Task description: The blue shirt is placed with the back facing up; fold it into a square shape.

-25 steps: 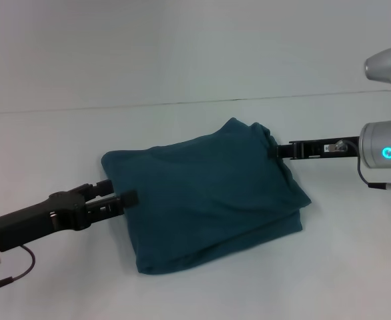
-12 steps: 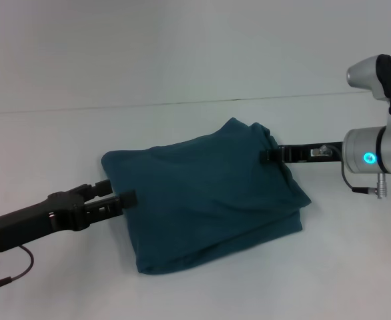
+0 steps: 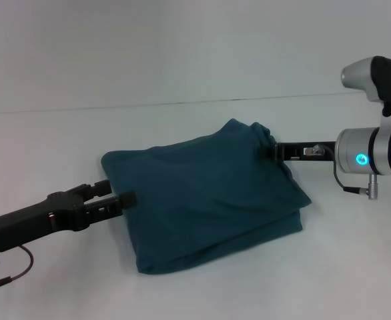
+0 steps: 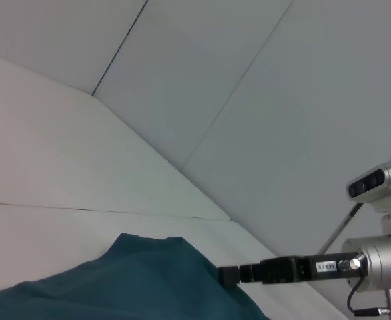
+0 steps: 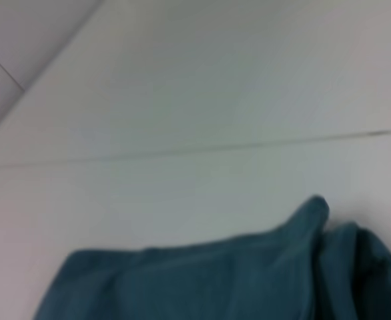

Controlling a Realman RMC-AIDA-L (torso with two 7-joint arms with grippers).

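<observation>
We see the blue shirt folded on the desk; left gripper spread wide at its edge, right gripper indeterminate.

A broad, plain white table top fills the foreground. Behind its far edge rises a flat, pale grey-white panelled wall, crossed by thin dark seams.

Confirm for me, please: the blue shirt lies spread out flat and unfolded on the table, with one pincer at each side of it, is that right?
Not quite. The blue shirt is already folded into a compact, roughly square bundle with stacked layers, as the head view shows. The rest holds: the left pincer is at one side and the right pincer at the other, on the table.
</observation>
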